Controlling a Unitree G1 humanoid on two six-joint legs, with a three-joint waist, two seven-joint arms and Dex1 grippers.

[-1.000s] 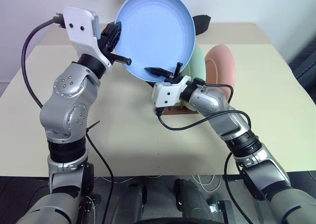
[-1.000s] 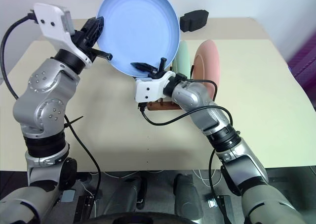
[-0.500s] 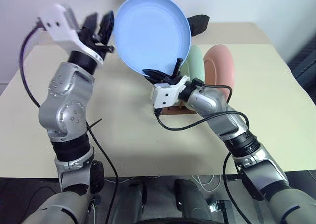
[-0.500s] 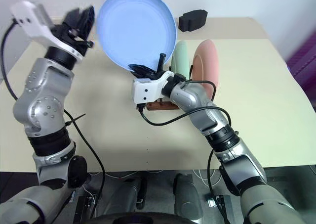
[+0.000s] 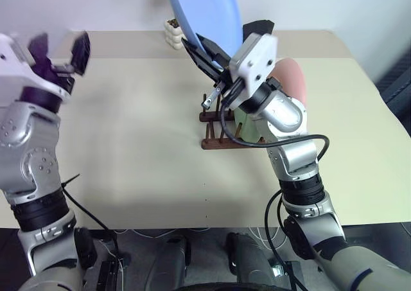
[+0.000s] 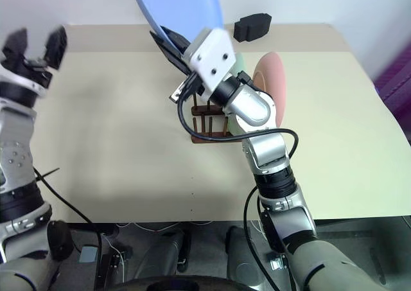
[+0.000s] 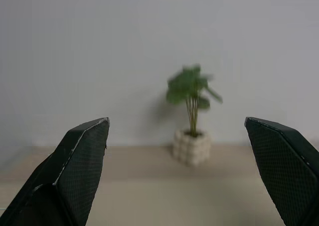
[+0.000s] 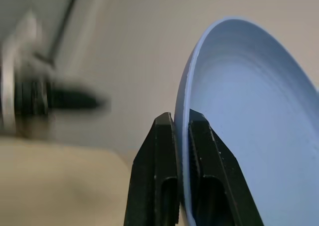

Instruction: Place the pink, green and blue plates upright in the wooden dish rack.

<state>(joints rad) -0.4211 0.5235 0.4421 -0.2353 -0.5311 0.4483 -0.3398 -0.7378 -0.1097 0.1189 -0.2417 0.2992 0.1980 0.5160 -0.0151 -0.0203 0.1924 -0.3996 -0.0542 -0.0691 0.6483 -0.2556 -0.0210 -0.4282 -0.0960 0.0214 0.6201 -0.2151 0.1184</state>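
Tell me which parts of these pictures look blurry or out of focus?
Left eye view: the left gripper is smeared, while the wooden dish rack stays sharp. Left wrist view: the plant and its pot are soft behind crisp fingers. Right wrist view: the blue plate is sharp, and the shape behind it is heavily blurred.

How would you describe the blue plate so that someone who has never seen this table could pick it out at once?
Start at the beige table and find the wooden dish rack near its middle, where the green plate and pink plate stand upright. The blue plate is in the air above the rack, pinched at its rim by the right gripper. It alone is light blue and off the rack.
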